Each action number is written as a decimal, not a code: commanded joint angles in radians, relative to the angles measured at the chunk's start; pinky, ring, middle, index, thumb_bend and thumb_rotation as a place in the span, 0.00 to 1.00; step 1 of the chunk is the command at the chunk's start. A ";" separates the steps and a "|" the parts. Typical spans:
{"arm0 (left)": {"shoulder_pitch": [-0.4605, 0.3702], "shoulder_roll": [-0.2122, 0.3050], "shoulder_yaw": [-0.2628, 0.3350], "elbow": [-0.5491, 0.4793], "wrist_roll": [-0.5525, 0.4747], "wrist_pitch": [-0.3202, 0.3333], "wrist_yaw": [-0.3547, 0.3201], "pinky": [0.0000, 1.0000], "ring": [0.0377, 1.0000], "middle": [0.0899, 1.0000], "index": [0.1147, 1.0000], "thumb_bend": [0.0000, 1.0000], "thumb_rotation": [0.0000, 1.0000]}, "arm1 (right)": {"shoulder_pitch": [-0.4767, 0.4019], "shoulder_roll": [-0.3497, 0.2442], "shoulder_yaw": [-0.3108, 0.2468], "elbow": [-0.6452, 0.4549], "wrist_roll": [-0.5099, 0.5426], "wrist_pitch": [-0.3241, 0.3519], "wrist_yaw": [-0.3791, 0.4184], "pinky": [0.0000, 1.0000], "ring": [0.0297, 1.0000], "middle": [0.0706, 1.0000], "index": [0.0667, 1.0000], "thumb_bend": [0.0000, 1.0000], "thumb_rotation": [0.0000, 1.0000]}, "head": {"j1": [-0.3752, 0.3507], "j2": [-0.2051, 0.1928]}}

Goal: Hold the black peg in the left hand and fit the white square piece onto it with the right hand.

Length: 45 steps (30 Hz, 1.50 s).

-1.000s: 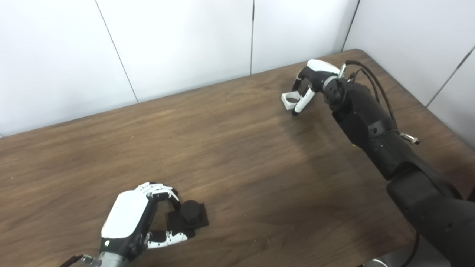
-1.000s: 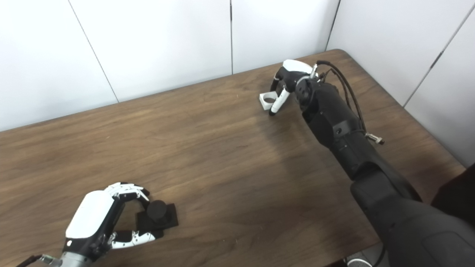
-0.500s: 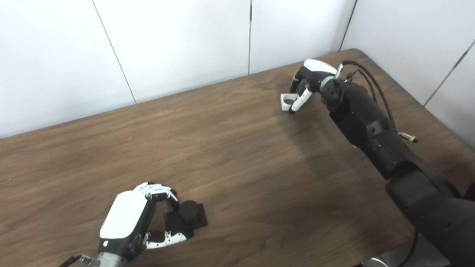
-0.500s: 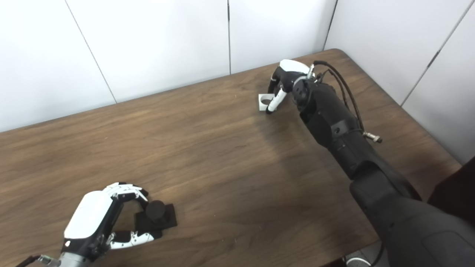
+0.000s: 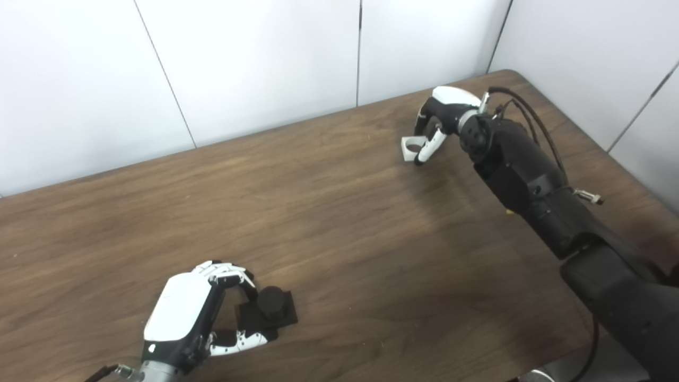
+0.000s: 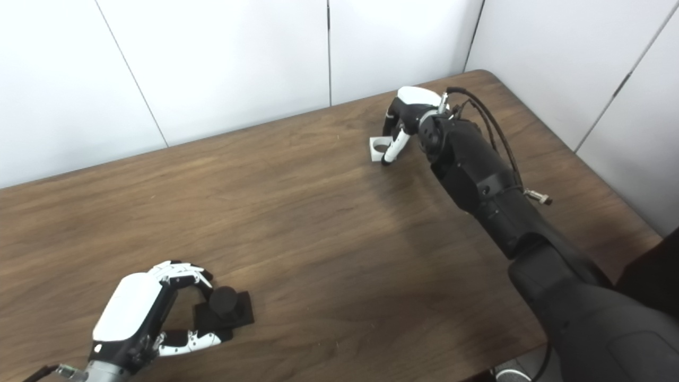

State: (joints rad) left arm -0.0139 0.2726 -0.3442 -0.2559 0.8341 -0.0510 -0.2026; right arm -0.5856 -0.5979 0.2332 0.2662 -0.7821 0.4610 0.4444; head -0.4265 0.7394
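1 black peg [image 5: 271, 303], upright on the table [image 5: 339, 239], left hand [image 5: 197, 313] clasping its base; 1 white square piece [image 5: 411, 147], hole upward, pinched by right hand [image 5: 439, 119].

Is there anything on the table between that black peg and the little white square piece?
Nothing: only bare wooden table lies between the black peg and the white square piece, plain in both eye views.
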 commanded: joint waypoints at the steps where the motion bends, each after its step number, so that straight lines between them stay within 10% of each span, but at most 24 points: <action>1: 0.010 0.005 0.002 -0.002 0.009 0.017 -0.010 0.87 0.76 0.68 0.42 0.52 0.05 | -0.031 -0.035 0.012 -0.062 0.008 -0.031 0.017 0.87 0.90 0.76 0.45 0.52 0.13 | 0.008 -0.001; 25: 0.018 -0.055 -0.043 -0.017 0.066 0.086 -0.040 0.93 0.80 0.71 0.42 0.52 0.05 | 0.000 -0.047 0.107 -0.578 0.051 -0.091 0.297 0.88 0.90 0.76 0.45 0.52 0.13 | 0.246 0.029; 45: 0.018 -0.088 -0.080 -0.001 0.100 0.113 -0.013 0.94 0.81 0.71 0.42 0.52 0.05 | 0.005 0.057 0.136 -0.869 0.124 -0.084 0.442 0.83 0.91 0.75 0.45 0.52 0.13 | 0.343 0.054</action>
State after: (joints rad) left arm -0.0028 0.1848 -0.4056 -0.2744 0.9216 0.0603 -0.1978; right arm -0.5384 -0.5471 0.3734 -0.5635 -0.6527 0.3885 0.8886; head -0.0828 0.7915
